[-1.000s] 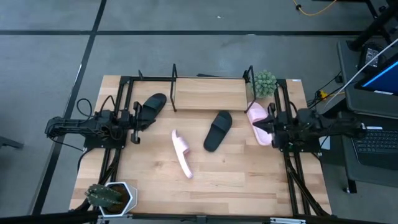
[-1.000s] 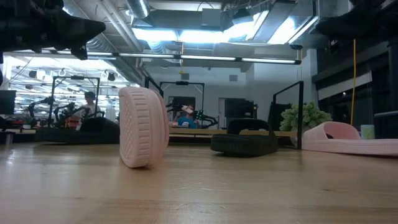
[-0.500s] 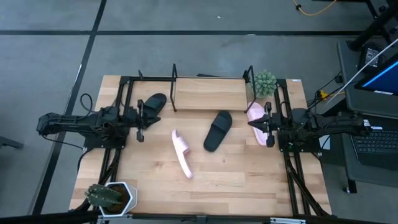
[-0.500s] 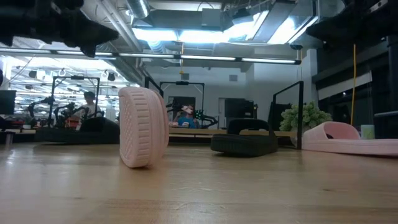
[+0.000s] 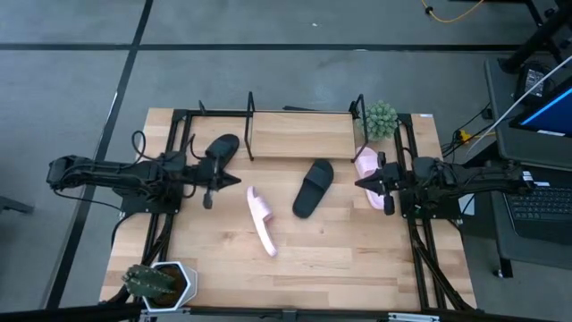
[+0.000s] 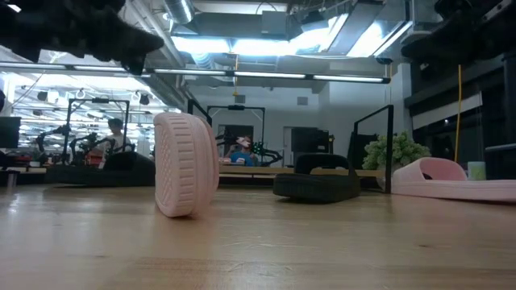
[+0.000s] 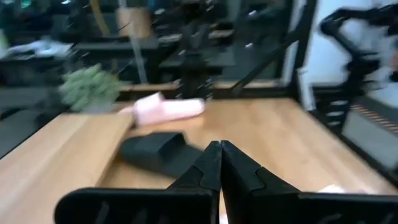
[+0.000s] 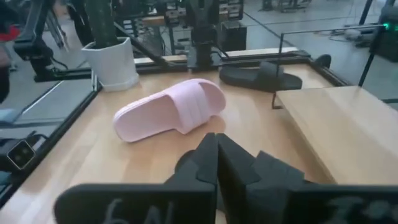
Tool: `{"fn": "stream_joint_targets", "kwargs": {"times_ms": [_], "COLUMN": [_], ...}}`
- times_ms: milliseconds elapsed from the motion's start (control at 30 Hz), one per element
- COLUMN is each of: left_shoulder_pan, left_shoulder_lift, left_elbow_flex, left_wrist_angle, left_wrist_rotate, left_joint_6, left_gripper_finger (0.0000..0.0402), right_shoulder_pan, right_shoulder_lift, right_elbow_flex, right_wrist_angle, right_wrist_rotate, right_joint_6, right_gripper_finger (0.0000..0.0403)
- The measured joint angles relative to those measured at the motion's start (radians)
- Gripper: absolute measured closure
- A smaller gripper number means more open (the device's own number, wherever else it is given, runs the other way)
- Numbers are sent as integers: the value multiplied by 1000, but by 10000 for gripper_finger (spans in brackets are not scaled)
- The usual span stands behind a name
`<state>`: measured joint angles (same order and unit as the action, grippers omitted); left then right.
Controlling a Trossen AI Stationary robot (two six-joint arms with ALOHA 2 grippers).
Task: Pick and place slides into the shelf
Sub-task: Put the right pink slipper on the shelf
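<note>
One black slide (image 5: 217, 149) lies flat at the left of the shelf (image 5: 299, 134). A second black slide (image 5: 313, 187) lies in front of the shelf. One pale pink slide (image 5: 260, 220) stands on its long edge mid-table, its sole toward the low camera (image 6: 185, 165). The other pink slide (image 5: 366, 165) lies flat at the right, partly under my right arm. My left gripper (image 5: 228, 182) is shut and empty, above the table between the left black slide and the standing pink one. My right gripper (image 5: 361, 183) is shut and empty beside the right pink slide.
A green plant (image 5: 382, 117) stands by the shelf's right end frame. A white pot with a cactus (image 5: 161, 282) stands at the near left corner. Black arm frames run along both table sides. Bare tabletop (image 5: 340, 250) lies near the front edge.
My left gripper has gone toward the table's right, past the left black slide and nearer the standing pink slide. My right gripper has gone a little toward the table's left. Both stay shut. No slide has moved.
</note>
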<state>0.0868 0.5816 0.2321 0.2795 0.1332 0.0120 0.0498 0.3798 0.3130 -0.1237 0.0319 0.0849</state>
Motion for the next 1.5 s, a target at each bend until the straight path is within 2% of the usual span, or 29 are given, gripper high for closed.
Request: {"fn": "stream_joint_targets", "kwargs": {"times_ms": [200,333,500,667,833,1133,1300,1500], "left_shoulder_pan": [0,0,0,0,0,0,0,0], "left_shoulder_lift": [0,0,0,0,0,0,0,0], "left_elbow_flex": [0,0,0,0,-1,-1,-1,-1], "left_wrist_angle": [-1,-1,-1,-4,-5,-5,-5,-5], "left_wrist_rotate": [3,-63,-127,-129,-129,-151,-151,-151], "left_joint_6": [-1,1,51,70,75,78,81,129], "left_gripper_finger": [402,402,402,402,402,402,402,402], "right_shoulder_pan": [0,0,0,0,0,0,0,14], "right_shoulder_lift": [0,15,76,162,268,483,560,607], "right_elbow_flex": [20,127,274,374,453,615,680,682], "right_wrist_angle": [-30,-118,-328,-578,-707,-974,-1164,-1198], "right_wrist_rotate": [26,62,110,161,162,181,212,212], "right_joint_6": [-90,-91,-84,26,146,183,296,414], "right_gripper_finger": [397,399,399,400,400,401,401,401]}}
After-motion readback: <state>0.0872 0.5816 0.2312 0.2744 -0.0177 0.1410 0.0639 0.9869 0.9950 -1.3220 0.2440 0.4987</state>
